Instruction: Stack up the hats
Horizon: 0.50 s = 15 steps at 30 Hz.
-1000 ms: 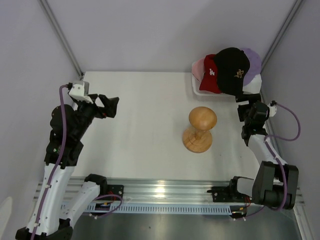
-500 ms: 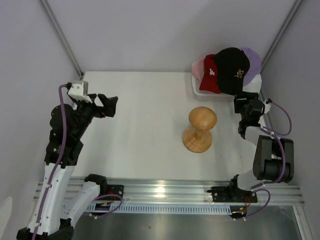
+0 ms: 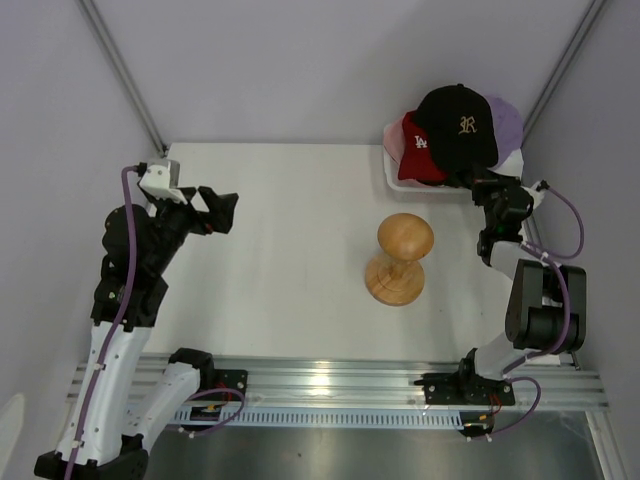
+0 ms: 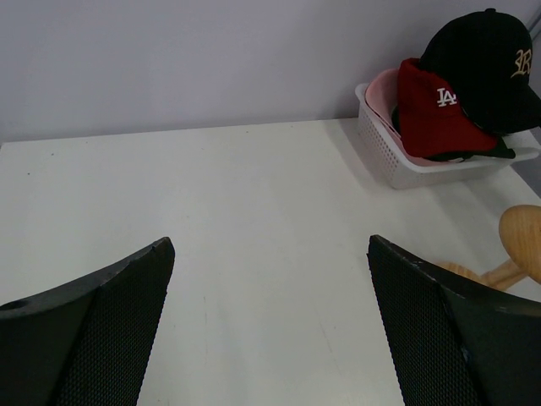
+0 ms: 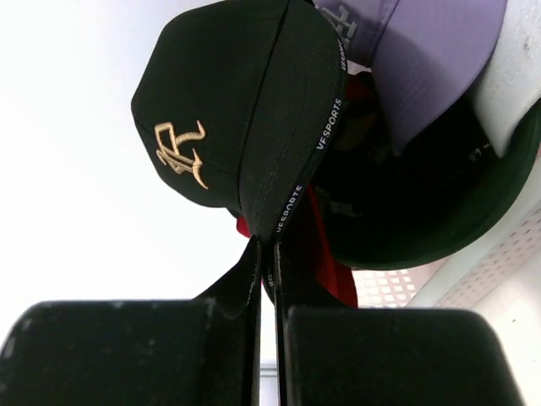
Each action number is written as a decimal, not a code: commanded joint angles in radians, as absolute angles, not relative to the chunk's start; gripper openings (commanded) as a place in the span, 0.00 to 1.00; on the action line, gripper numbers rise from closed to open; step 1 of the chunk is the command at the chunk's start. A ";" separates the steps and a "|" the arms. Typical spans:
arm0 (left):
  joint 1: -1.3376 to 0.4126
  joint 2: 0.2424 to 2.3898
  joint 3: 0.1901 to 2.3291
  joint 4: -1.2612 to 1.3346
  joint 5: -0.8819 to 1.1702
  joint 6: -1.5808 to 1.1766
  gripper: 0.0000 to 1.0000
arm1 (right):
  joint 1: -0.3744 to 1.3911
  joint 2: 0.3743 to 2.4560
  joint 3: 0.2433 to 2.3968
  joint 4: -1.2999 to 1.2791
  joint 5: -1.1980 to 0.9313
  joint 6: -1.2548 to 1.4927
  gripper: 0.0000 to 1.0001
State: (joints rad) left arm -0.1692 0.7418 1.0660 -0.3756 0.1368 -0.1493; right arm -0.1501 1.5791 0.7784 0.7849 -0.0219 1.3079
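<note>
1. The left gripper [image 3: 218, 208] has its jaws spread wide and holds nothing. I see it hovering over the left part of the counter [image 3: 300, 230], well apart from every cap. Its wrist view looks across the counter toward the basket [image 4: 423, 173].

2. The right gripper [image 5: 268, 254] has its jaws pressed together on the lower edge of the black cap [image 3: 457, 122]. In the right wrist view, the cap's printed inner band runs down into the seam between the 2 fingers. From above, I see this gripper at the near right side of the basket, directly below the cap.

3. The black cap, with its gold logo, sits topmost on the pile at the far right corner of the counter. Its crown is tilted and the logo faces the overhead camera.

4. The red cap [image 3: 413, 152], with its white logo, lies in the basket, just left of the black cap and partly under it.

5. The pink cap [image 4: 378, 91] lies behind the red cap at the left end of the basket and is mostly covered.

6. The lavender cap [image 3: 506, 120] shows to the right of the black cap and behind it.

7. A brim with a dark green underside shows in the right wrist view. I cannot tell which cap it belongs to.

8. The wooden stand [image 3: 404, 250] stands upright on the counter, nearer to the arm bases than the basket and apart from it.
</note>
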 commanded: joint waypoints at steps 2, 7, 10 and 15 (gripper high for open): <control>-0.161 0.733 1.069 -0.341 0.167 -0.149 0.99 | -0.147 1.511 0.798 0.801 -0.046 1.229 0.00; -0.160 0.730 1.069 -0.339 0.190 -0.152 0.99 | -0.147 1.445 0.871 0.778 -0.077 1.140 0.00; -0.160 0.723 1.068 -0.337 0.195 -0.153 0.99 | -0.147 1.428 0.931 0.798 -0.126 1.124 0.00; -0.160 0.709 1.066 -0.336 0.195 -0.156 0.99 | -0.149 1.425 1.043 0.804 -0.233 1.131 0.00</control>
State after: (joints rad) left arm -0.1669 0.7238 1.0657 -0.3752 0.1707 -0.1497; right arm -0.1501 1.4639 0.9588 0.7387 -0.1417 1.1584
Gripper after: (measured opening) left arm 0.994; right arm 0.023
